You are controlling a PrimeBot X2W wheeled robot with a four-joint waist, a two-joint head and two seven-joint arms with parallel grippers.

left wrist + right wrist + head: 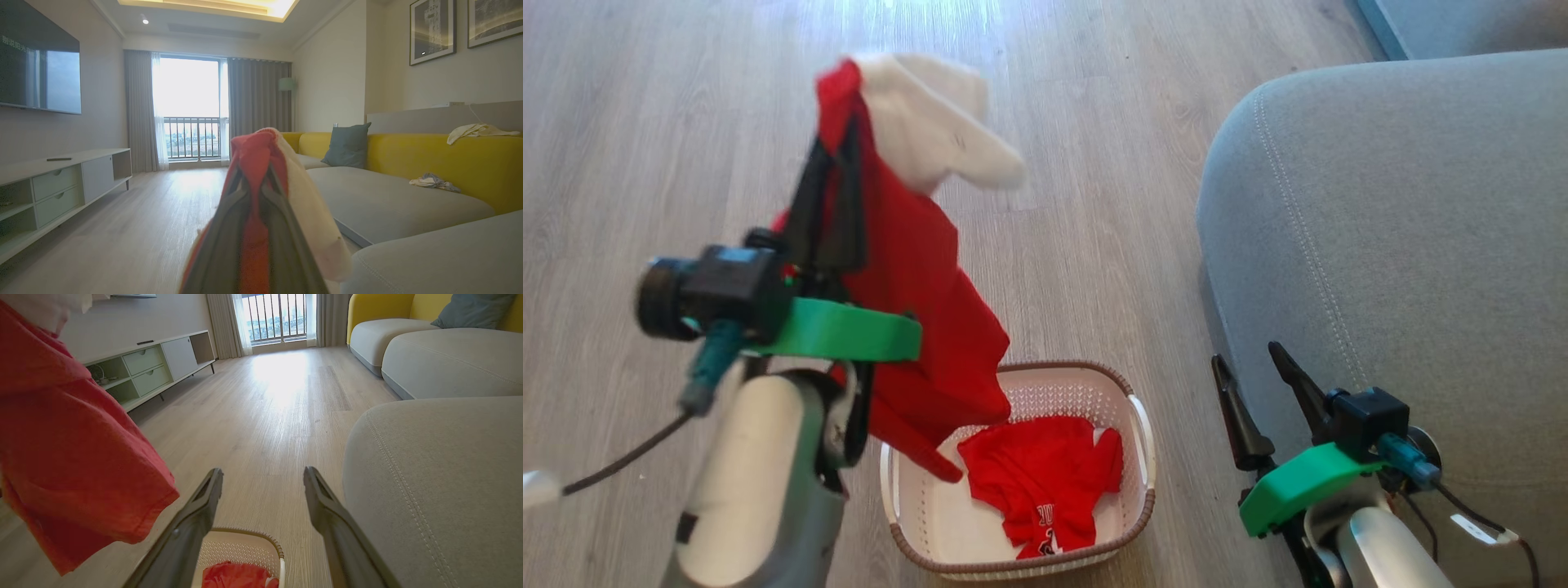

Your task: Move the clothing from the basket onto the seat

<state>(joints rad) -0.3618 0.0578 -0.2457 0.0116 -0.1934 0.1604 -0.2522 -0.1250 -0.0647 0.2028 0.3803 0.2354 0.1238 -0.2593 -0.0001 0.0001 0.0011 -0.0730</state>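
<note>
Left of centre, the left end effector is clamped on a red garment, which hangs over the left rim of the basket. A second garment lies inside, at bottom centre. At lower right, the right end effector stands wide open, just beside the rounded edge of the grey seat. Bare wooden floor stretches between them.

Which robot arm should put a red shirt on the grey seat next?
Left, probably. The left pincer is shut on a red garment hanging above the basket, ready to swing to the seat. The right pincer is open and empty.
</note>
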